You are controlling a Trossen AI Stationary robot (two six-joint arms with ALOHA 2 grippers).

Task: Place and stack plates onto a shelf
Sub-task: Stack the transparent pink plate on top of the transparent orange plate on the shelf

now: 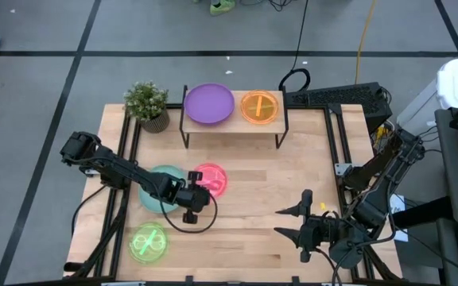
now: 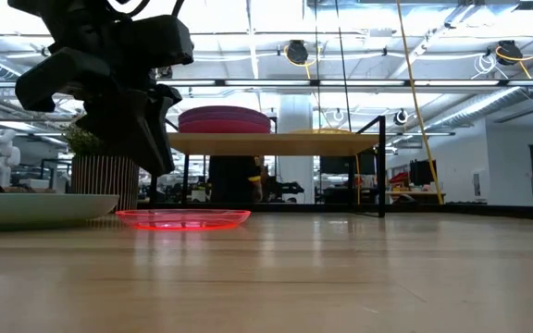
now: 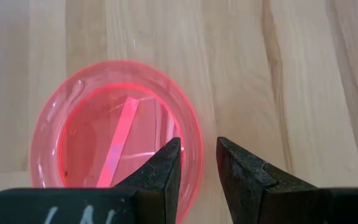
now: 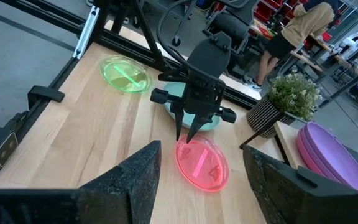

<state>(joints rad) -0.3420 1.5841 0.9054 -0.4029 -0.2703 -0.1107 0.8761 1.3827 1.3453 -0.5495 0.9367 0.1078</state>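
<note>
Step in hand: picking up the pink plate (image 1: 210,179), which lies flat on the surface (image 1: 293,183) in front of the shelf (image 1: 233,125), close to the teal plate (image 1: 156,191) beside it. Left gripper (image 3: 197,163) hovers over the pink plate's rim, fingers narrowly apart with the rim roughly between them, holding nothing. Next move probably calls for dropping onto the rim and pinching it. Shelf already carries the purple plate (image 1: 209,104) and orange plate (image 1: 260,106); green plate (image 1: 148,241) sits near the surface's front edge, farthest from the shelf. Right gripper (image 4: 197,165) waits wide and empty, well clear of the shelf. Teal plate mostly hidden under the left arm; how many plates are stacked under the purple one is hard to tell
</note>
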